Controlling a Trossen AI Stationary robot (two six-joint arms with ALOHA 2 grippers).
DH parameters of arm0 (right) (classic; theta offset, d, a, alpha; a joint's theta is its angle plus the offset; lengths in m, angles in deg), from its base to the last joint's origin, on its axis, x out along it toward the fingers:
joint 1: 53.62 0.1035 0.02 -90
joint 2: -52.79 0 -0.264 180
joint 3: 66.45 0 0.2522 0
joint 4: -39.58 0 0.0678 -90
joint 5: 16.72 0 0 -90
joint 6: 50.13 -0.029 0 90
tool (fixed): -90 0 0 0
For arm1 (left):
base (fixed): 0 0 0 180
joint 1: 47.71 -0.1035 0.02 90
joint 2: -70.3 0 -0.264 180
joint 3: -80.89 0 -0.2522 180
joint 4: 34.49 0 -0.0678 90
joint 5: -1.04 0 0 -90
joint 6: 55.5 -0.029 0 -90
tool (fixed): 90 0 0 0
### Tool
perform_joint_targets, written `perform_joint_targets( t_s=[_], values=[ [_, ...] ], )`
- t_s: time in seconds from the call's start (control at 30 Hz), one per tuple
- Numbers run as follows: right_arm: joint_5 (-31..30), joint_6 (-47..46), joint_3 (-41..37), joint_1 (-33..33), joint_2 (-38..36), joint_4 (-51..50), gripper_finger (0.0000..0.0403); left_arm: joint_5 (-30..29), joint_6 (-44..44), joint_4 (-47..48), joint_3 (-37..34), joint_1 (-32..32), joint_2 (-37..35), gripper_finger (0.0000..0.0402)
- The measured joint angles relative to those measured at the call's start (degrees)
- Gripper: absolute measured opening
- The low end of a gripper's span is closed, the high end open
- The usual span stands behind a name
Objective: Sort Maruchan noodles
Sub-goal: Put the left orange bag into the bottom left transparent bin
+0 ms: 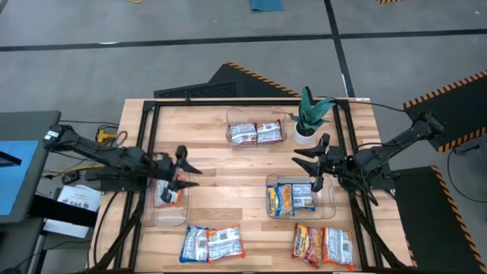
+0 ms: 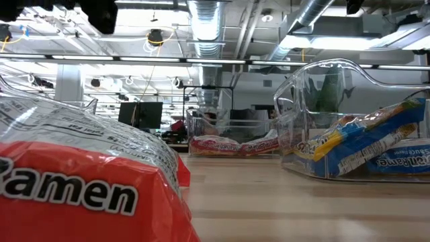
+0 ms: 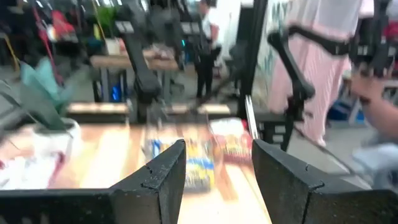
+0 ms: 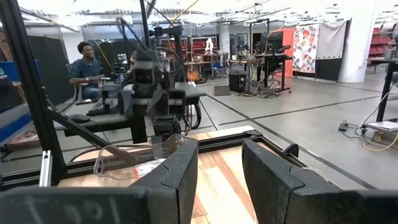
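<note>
The Maruchan packets lie in groups. Two whitish-red ones (image 1: 255, 133) sit in the far clear bin. Blue and yellow ones (image 1: 291, 198) fill the right bin. A reddish one (image 1: 169, 195) lies in the left bin. On the near table edge rest a blue packet (image 1: 195, 243), a red one (image 1: 225, 243) and two red-yellow ones (image 1: 323, 245). My left gripper (image 1: 183, 173) hovers open over the left bin's far end. My right gripper (image 1: 316, 164) hovers open beyond the right bin's far edge; both hold nothing.
A green potted plant (image 1: 308, 114) stands at the far right, close to my right gripper. The black frame rails (image 1: 148, 144) border the table. In the low view a red packet (image 2: 80, 181) fills the near left. People show beyond the table (image 4: 87, 65).
</note>
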Motion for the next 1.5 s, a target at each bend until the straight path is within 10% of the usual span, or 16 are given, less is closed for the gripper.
perform_joint_targets(
  t_s=[0.4,0.87,1.5],
  values=[
    [0.0,0.2,0.0,0.0,0.0,-0.2,0.0152,8.6,0.3,16.0,16.4,9.7,25.3,0.0168],
    [0.0,0.2,0.0,0.0,0.0,-2.2,0.0152,-1.1,2.6,35.4,33.8,20.5,50.1,0.0168],
    [0.0,-2.0,0.0,0.0,0.0,-5.0,0.0152,1.8,3.1,44.7,34.4,16.0,53.2,0.0177]
  ],
)
